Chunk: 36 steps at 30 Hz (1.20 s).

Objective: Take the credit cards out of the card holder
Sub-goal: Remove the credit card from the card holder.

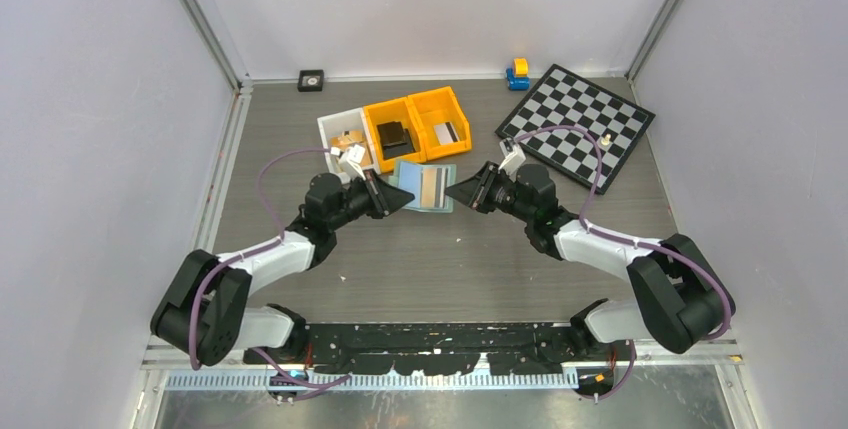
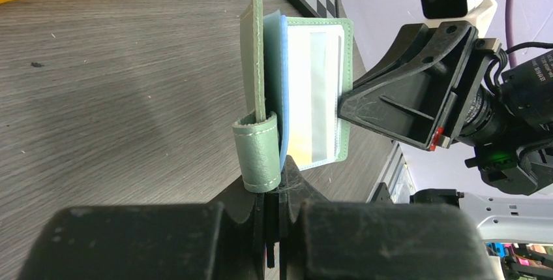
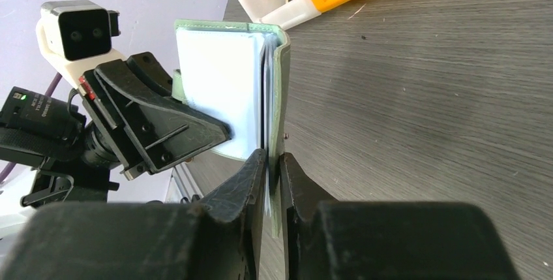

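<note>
Between the fingers of the left gripper (image 2: 279, 194), clenched tight, the strap-side edge of the small pale sage-green folding card holder (image 2: 313, 91) is pinched. The holder is seen opened, with glossy clear light-blue inner sleeves fanned out just ahead of the left fingertips, over the dark grey wood-grain table (image 1: 450, 259). Whether it touches the table cannot be told. At the holder's opposite edge the right gripper (image 3: 272, 162) is set, jaws nearly closed astride the green cover and sleeve edges. A thin gap is left, so a firm clamp cannot be told. Both grippers are pointed tip to tip, with the holder between them. Beyond the fingertips, near the holder, a white plastic bin (image 1: 330, 125) and two orange plastic bins (image 1: 418, 114) are lined up. Farther off, to the far side of the right gripper, a black-and-white checkerboard (image 1: 578, 124) is laid flat. Past it a small blue-and-yellow toy block (image 1: 517, 73) is seen.
</note>
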Available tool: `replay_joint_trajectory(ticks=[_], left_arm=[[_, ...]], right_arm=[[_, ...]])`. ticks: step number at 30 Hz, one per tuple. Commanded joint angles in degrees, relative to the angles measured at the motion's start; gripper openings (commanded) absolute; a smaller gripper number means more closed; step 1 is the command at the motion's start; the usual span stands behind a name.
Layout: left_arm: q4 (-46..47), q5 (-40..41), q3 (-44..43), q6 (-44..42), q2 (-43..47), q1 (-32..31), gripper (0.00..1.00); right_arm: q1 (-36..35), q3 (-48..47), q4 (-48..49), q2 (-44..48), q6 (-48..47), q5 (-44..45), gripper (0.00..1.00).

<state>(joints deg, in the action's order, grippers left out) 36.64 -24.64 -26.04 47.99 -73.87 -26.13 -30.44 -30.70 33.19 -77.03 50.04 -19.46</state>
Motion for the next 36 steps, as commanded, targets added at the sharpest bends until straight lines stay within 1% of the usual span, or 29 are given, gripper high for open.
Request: replay_joint_trajectory(ticks=[1,4,7,14,20,26,31,33,34,36], left_arm=[[4.1,-2.4,-3.0,0.0,-1.3,0.0,0.00],[4.9,-3.4,-3.4,0.4,-2.3,0.0,0.00],[5.0,-4.1,-3.7,0.5,-2.6,0.0,0.00],[5.5,-4.8,-3.9,1.2,-2.8,0.0,0.00],[5.8,-5.0,-3.7,1.3,-2.7,0.0,0.00],[7.5,-7.0,-3.7,0.7,-1.7,-0.1,0.00],[7.9,-7.6,-3.7,0.7,-1.7,-0.1,0.00],[8.0,-7.8,-3.9,0.9,-2.0,-0.1,0.00],[8.3,-8.0,-4.1,1.1,-2.2,-0.2,0.00],[7.6,-7.5,-4.2,1.1,-2.3,-0.2,0.00]], right_arm=[[0.0,-2.1,5.0,-0.2,1.0,-2.7,0.19],[-0.1,-2.6,4.2,-0.7,0.9,-2.3,0.19],[0.0,-3.5,1.3,-1.1,0.3,-1.3,0.19],[-0.1,-4.7,0.3,-3.4,0.5,-1.8,0.21],[-0.3,-5.1,1.6,-5.6,1.1,-3.1,0.23],[-0.3,-5.1,1.3,-6.0,0.4,-2.9,0.30],[-0.3,-5.2,1.1,-5.7,0.2,-3.0,0.32],[-0.3,-5.3,1.1,-5.8,0.3,-3.1,0.34],[-0.3,-5.2,1.2,-5.8,0.5,-3.1,0.37],[-0.3,-5.2,1.6,-5.7,0.8,-3.3,0.39]])
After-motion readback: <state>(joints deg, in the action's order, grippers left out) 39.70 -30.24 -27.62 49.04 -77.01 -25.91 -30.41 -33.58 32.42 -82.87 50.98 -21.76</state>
